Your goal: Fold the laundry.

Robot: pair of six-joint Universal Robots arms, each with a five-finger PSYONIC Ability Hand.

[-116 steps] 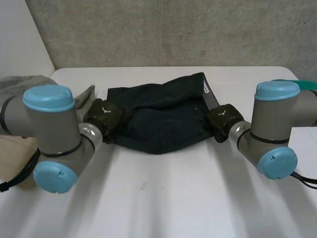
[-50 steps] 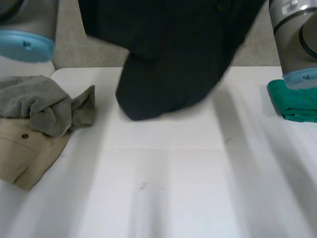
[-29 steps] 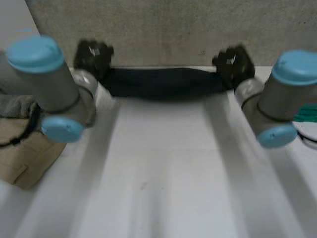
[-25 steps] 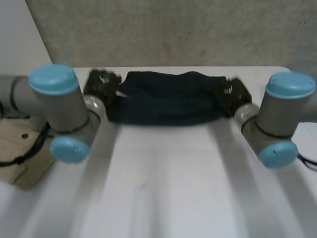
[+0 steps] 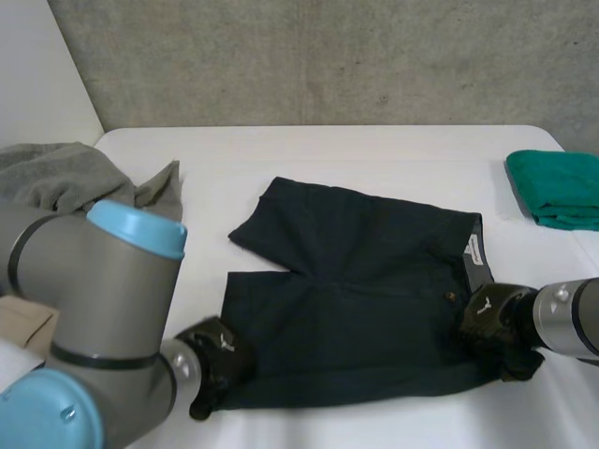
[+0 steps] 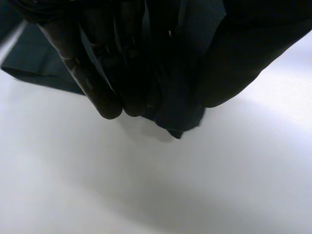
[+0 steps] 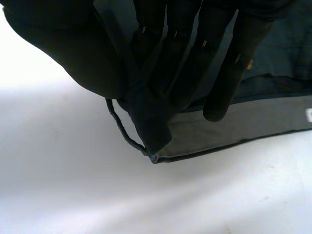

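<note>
- Head view: a pair of dark shorts [image 5: 365, 290] lies spread flat on the white table [image 5: 374, 150], towards its near side. The waistband [image 5: 479, 262] is at the right and the two legs point left.
- The left hand [image 5: 213, 360] is at the near left corner of the shorts, on the hem of the nearer leg. The left arm [image 5: 94, 299] is large in the near left of the view.
- The right hand [image 5: 491, 323] is at the near right corner, at the near end of the waistband.
- Bare table runs from the far edge of the shorts to the table's far edge, and a narrow bare strip lies along their near edge.
- A crumpled grey cloth [image 5: 65, 178] and a beige cloth [image 5: 21, 323] sit at the left, apart from the shorts. A folded green cloth [image 5: 557, 187] sits at the far right, also apart.
- Left wrist view: the fingers [image 6: 102, 87] and thumb [image 6: 234, 63] are pressed together with a corner of the dark cloth pinched between them. The corner's tip pokes out past the fingertips, with white table beyond it.
- Right wrist view: the fingers [image 7: 180, 73] and thumb [image 7: 63, 53] pinch the waistband corner. Its grey inner face lies flat on the table beside the fingertips, and a thin loop [image 7: 122, 130] sticks out at the corner. White table lies beyond that edge.
</note>
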